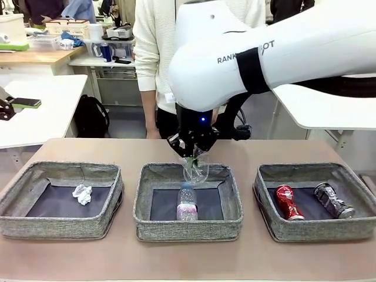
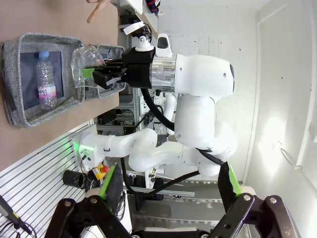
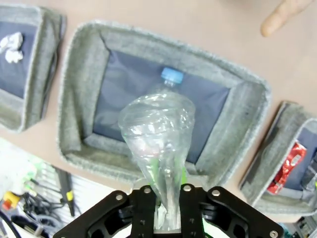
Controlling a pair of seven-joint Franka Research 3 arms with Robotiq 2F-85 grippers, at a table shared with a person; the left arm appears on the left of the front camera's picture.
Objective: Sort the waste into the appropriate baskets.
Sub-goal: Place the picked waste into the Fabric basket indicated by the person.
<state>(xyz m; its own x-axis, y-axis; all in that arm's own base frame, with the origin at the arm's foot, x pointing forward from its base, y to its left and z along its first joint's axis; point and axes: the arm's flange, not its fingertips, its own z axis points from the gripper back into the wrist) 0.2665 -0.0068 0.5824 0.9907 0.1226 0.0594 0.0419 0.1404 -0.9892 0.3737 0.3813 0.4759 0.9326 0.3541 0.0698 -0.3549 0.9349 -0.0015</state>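
My right gripper [image 1: 192, 154] hangs over the far wall of the middle basket [image 1: 188, 226], shut on a crushed clear plastic container [image 1: 197, 169] that dangles below it. In the right wrist view the container [image 3: 161, 134] stands squeezed between the fingers above that basket [image 3: 84, 89]. A clear plastic bottle [image 1: 187, 202] lies inside it. The left basket [image 1: 59, 226] holds a crumpled white paper ball [image 1: 82, 194]. In the right basket [image 1: 317, 229] lie a crushed red can [image 1: 289, 202] and a crushed dark can [image 1: 333, 200]. My left gripper [image 2: 168, 173] is open and holds nothing, looking sideways at the right gripper [image 2: 91, 74].
A person in a pale sweater [image 1: 154, 53] stands at the table's far edge, with a finger [image 3: 285, 17] over the tabletop beyond the middle basket. Bare table [image 1: 188, 258] runs along the front of the baskets.
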